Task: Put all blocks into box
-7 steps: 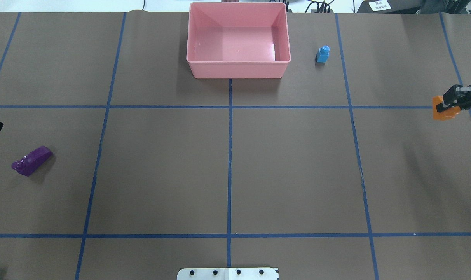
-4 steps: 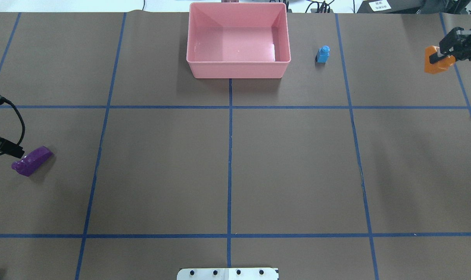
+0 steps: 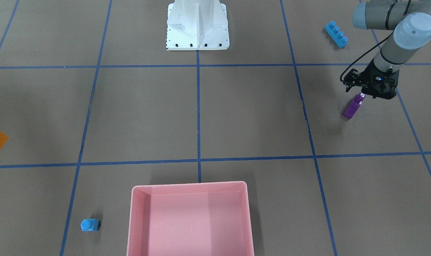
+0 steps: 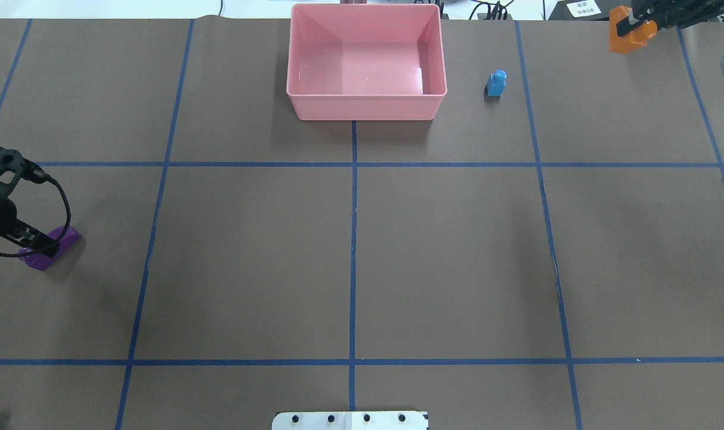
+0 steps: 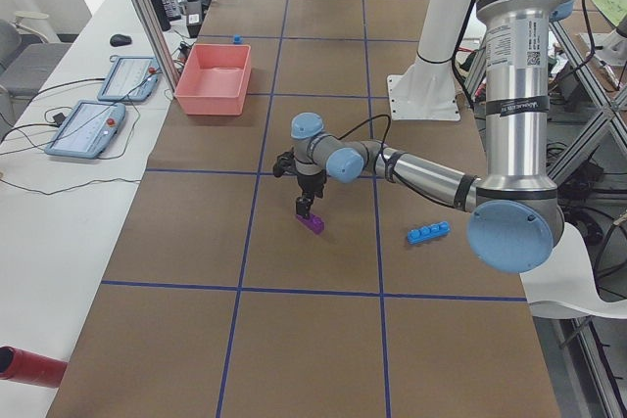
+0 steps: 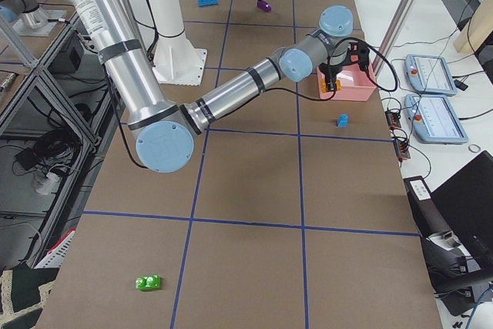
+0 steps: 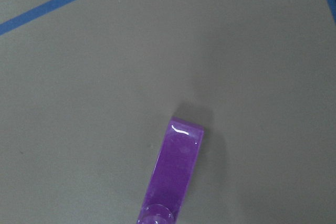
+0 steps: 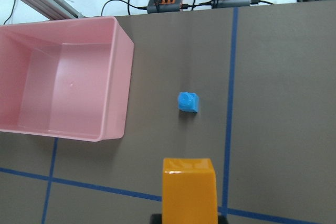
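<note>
Orange block point(image 4: 625, 38) is held clamped in the right claw point(image 4: 632, 26) and has been carried nearer the empty pink box point(image 4: 367, 108), though well apart from it. The purple block point(image 3: 352, 108) has the left claw point(image 3: 360, 94) open above it.

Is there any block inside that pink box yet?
No, in the overhead view the pink box shows only its bare floor, and the small blue block stands outside it.
</note>
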